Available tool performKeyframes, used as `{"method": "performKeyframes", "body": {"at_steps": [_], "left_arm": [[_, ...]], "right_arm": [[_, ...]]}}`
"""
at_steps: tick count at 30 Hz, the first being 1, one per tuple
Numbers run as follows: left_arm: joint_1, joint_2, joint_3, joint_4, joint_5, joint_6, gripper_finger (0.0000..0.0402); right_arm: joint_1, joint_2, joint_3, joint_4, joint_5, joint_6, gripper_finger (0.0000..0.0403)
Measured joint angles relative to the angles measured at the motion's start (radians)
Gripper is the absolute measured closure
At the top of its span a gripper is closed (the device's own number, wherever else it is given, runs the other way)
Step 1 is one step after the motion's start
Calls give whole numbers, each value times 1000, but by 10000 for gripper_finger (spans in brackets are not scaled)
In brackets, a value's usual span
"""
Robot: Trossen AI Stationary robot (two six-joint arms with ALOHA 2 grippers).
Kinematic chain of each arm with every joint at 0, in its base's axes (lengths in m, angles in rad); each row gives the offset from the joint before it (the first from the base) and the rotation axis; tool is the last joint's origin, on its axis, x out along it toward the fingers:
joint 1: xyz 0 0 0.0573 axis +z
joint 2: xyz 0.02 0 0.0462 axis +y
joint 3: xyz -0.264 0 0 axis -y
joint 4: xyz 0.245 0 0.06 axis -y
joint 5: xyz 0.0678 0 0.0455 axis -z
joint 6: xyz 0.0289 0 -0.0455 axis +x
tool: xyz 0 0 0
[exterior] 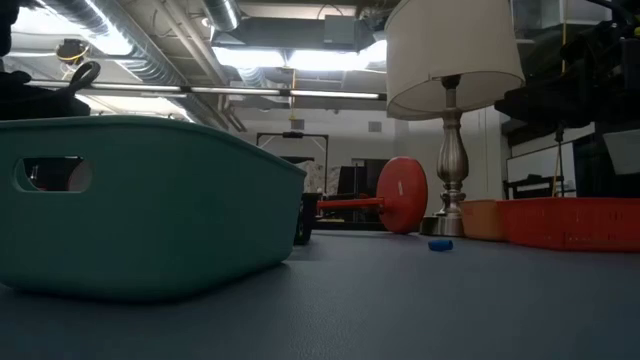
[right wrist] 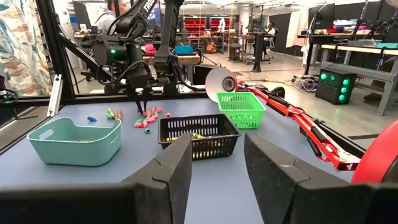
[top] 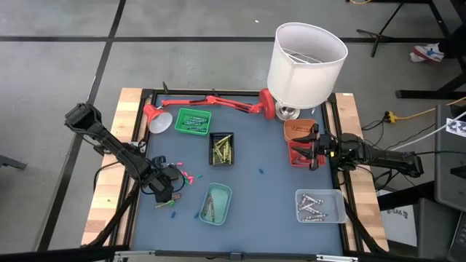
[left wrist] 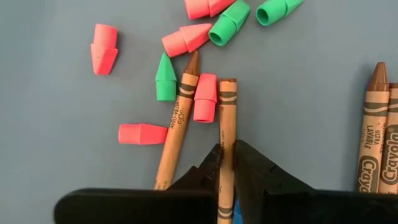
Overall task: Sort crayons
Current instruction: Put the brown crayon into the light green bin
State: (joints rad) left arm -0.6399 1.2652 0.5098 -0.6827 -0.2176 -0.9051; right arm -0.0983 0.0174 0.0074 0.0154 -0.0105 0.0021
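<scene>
On the blue table [top: 255, 211], the largest thing is the white-shaded lamp [top: 306, 62] at the far edge, with a red desk lamp [top: 211, 102] lying flat along that same edge. Below these come the trays: a green basket [top: 192, 121] and a black basket [top: 222, 148] near the middle, a teal tray [top: 216, 203] toward the near edge, an orange tray [top: 300, 130] and a red basket [top: 301, 153] at the right side, and a clear tray [top: 320, 206] in the near right corner.

The left gripper [left wrist: 227, 163] is down at the table's left side, clenched on a brown crayon [left wrist: 226, 130] that lies flat on the mat and runs between its two fingers. A second brown crayon [left wrist: 177, 118] lies just beside it at a slant, and two more brown crayons [left wrist: 378, 130] lie off to one side. The loose crayons [top: 169, 203] cluster by that gripper, between the table's left edge and the teal tray.

The right gripper [right wrist: 214, 163] hovers over the red basket at the table's right side, fingers spread and holding nothing.

Smallest are the pink and green cap-shaped pieces [left wrist: 104, 48] scattered around the crayon tips, one pink piece [left wrist: 204, 98] sitting between the two brown crayons, and a few blue bits [top: 259, 172] on the open mat.
</scene>
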Motion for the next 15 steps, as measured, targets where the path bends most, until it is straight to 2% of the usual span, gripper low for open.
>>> {"method": "performKeyframes", "body": {"at_steps": [15], "left_arm": [[1,2,38,41,0,-1,387]], "right_arm": [[0,0,0,0,0,0,255]]}}
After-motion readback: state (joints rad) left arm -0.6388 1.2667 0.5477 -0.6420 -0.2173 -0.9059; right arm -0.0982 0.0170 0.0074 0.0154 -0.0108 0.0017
